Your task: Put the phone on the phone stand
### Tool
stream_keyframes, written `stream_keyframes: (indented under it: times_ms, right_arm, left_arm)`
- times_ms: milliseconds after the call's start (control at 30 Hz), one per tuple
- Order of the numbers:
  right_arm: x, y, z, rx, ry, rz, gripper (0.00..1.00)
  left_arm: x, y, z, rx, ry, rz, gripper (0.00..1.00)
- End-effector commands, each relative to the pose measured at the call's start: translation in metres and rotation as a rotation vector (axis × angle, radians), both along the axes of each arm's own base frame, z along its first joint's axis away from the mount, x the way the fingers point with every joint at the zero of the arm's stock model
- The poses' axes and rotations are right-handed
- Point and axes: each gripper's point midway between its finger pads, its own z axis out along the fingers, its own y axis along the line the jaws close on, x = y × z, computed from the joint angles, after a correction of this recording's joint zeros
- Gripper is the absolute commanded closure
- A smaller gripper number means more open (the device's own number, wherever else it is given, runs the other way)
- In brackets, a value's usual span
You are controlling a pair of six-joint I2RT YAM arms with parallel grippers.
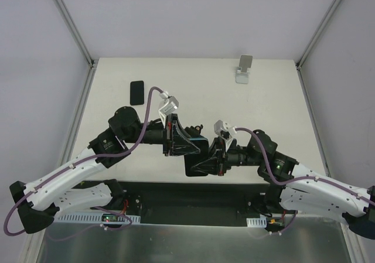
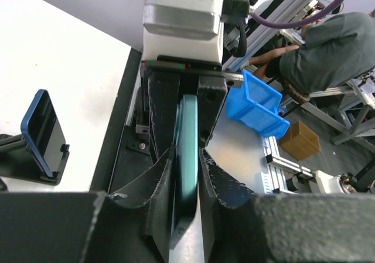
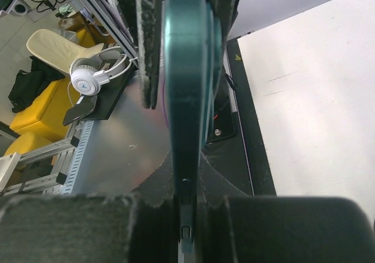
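**Counter**: white; carries the stand and a second handset.

**Left gripper**, **right gripper**: meet in mid-air over the near edge. Both sets of jaws are clamped on one teal phone, seen edge-on; seemingly a handover. One side should let go only once the other holds firm.

**Phone stand**: far right, well apart, approach unobstructed.

**Black phone**: far left, off the route.

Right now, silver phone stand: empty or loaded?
Empty. Silver metal phone stand is bare; teal slim phone is clamped by left pincer and right pincer.
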Motion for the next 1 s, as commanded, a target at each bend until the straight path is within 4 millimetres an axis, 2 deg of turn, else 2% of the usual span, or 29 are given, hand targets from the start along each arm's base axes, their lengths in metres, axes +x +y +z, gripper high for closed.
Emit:
stream_keyframes:
  times_ms: [0,33,67,133,200,233,267,300,400,433,500,533,567,600,667,700,767,800,833,867,900,933,967]
  right_arm:
    - [-0.001,0.003,0.033,0.118,-0.068,0.002,0.99]
    - [-0.001,0.004,0.032,0.115,-0.068,0.001,0.99]
    - [-0.001,0.004,0.031,0.11,-0.065,0.001,0.99]
    - [-0.001,0.006,0.028,0.1,-0.062,-0.002,0.99]
    - [0.002,0.005,0.027,0.082,-0.06,-0.022,0.99]
    - [0.008,0.005,0.025,0.067,-0.057,-0.064,0.83]
    - [0.012,0.003,0.015,0.016,-0.036,-0.093,0.63]
    - [0.016,0.001,0.012,-0.003,-0.029,-0.122,0.47]
    - [0.028,-0.005,-0.004,-0.091,0.022,-0.216,0.2]
    - [0.041,-0.009,-0.006,-0.11,0.044,-0.301,0.04]
    - [0.051,-0.017,-0.022,-0.187,0.09,-0.389,0.04]
    - [0.067,-0.024,-0.025,-0.205,0.13,-0.5,0.04]
    - [0.073,-0.032,-0.034,-0.268,0.155,-0.56,0.04]
    - [0.087,-0.04,-0.036,-0.299,0.164,-0.66,0.04]
    - [0.094,-0.056,-0.041,-0.408,0.233,-0.77,0.04]
    - [0.104,-0.065,-0.041,-0.427,0.252,-0.858,0.04]
    - [0.106,-0.061,-0.038,-0.453,0.304,-0.887,0.03]
    - [0.106,-0.056,-0.038,-0.454,0.315,-0.884,0.01]
    - [0.109,-0.053,-0.038,-0.456,0.334,-0.906,0.05]
    - [0.113,-0.051,-0.05,-0.501,0.355,-0.936,0.11]
    - [0.12,-0.05,-0.044,-0.494,0.356,-0.974,0.22]
    - [0.122,-0.049,-0.047,-0.516,0.361,-0.997,0.25]
    - [0.125,-0.049,-0.06,-0.575,0.364,-1.021,0.29]
  left_arm:
    - [-0.005,-0.003,0.034,-0.084,-0.034,-0.05,0.81]
    - [-0.004,-0.003,0.035,-0.089,-0.038,-0.047,0.82]
    - [-0.004,-0.003,0.036,-0.092,-0.041,-0.05,0.86]
    - [-0.005,-0.003,0.036,-0.096,-0.054,-0.052,1.0]
    - [-0.001,0.0,0.035,-0.098,-0.081,-0.024,1.0]
    - [0.0,0.002,0.028,-0.069,-0.076,-0.006,1.0]
    - [0.002,0.008,0.028,-0.058,-0.119,0.024,1.0]
    - [0.013,0.011,0.025,-0.037,-0.13,0.101,1.0]
    - [0.022,0.029,0.018,0.025,-0.181,0.213,1.0]
    - [0.034,0.041,0.022,0.035,-0.199,0.313,1.0]
    - [0.045,0.057,0.006,0.124,-0.205,0.411,1.0]
    - [0.059,0.072,0.01,0.138,-0.219,0.529,1.0]
    - [0.063,0.08,0.009,0.155,-0.234,0.573,1.0]
    - [0.067,0.09,-0.001,0.2,-0.225,0.617,1.0]
    - [0.076,0.111,-0.003,0.224,-0.238,0.726,1.0]
    - [0.077,0.117,-0.011,0.25,-0.229,0.752,1.0]
    - [0.081,0.13,-0.014,0.25,-0.215,0.82,1.0]
    - [0.081,0.131,-0.024,0.266,-0.205,0.827,1.0]
    - [0.081,0.135,-0.024,0.256,-0.197,0.84,1.0]
    - [0.081,0.136,-0.028,0.26,-0.189,0.849,1.0]
    - [0.082,0.137,-0.034,0.27,-0.183,0.853,1.0]
    - [0.08,0.139,-0.035,0.261,-0.178,0.858,1.0]
    - [0.08,0.139,-0.036,0.257,-0.176,0.86,1.0]
